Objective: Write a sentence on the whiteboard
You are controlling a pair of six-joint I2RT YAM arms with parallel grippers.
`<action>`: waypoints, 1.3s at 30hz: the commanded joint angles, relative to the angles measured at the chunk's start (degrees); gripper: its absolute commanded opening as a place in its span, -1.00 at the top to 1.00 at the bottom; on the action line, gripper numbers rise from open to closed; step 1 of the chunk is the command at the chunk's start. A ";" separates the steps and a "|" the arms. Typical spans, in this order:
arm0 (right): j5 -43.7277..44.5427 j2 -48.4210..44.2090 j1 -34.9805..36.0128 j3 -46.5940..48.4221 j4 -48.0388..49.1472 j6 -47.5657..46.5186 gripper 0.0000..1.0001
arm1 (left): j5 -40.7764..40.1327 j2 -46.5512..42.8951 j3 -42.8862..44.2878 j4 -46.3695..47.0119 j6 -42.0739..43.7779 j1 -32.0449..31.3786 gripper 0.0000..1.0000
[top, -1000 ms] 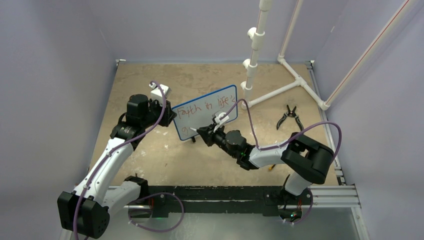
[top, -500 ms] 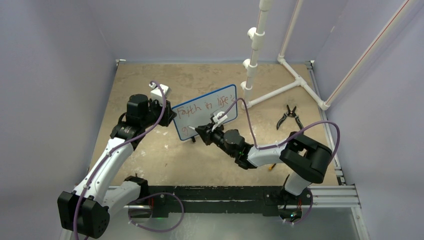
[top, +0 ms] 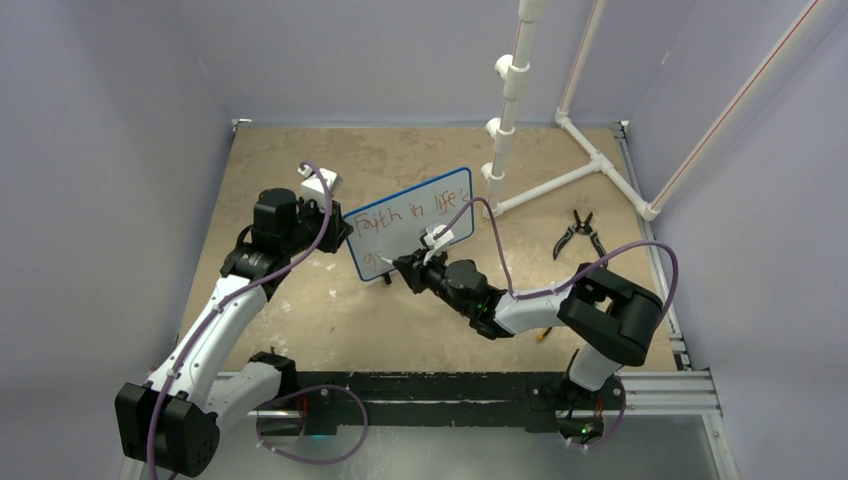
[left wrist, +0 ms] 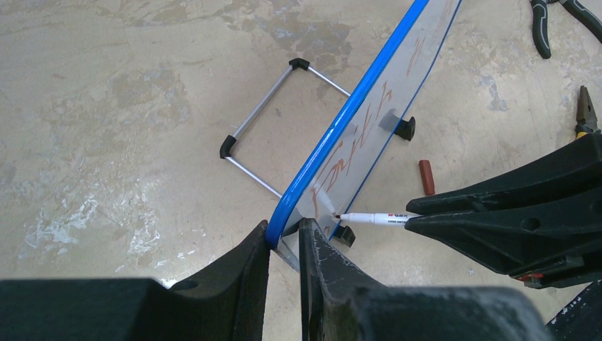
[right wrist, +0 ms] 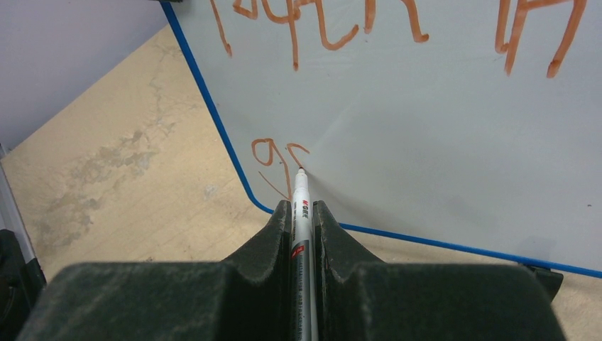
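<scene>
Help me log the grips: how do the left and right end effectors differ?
The left end effector pinches the whiteboard's blue rim; the right end effector pinches a marker. The left sits at the board's left edge; the right faces its written side, marker tip on the surface by the red writing. Both are shut on something.

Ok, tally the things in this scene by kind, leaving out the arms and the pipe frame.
whiteboard: 1
marker: 1
small red cap: 1
black pliers: 1
yellow-handled tool, mostly cut off at the picture's edge: 1
Total: 5
</scene>
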 commanded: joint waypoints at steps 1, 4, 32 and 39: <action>4.31 -1.42 -0.20 -0.06 -1.24 0.61 1.00 | 1.07 -0.39 -0.42 0.98 -0.04 -0.01 0.62; 4.82 -2.02 -0.20 0.65 -1.03 0.36 1.00 | 1.11 -0.37 -0.36 0.96 -0.04 -0.03 0.62; 3.88 -6.79 -0.20 -2.25 0.72 0.84 1.00 | 1.16 -0.22 -0.58 1.23 -0.31 -0.03 0.62; 4.84 -5.27 -0.37 -1.75 0.78 0.93 1.00 | 1.31 -0.15 -0.57 1.23 -0.36 -0.05 0.62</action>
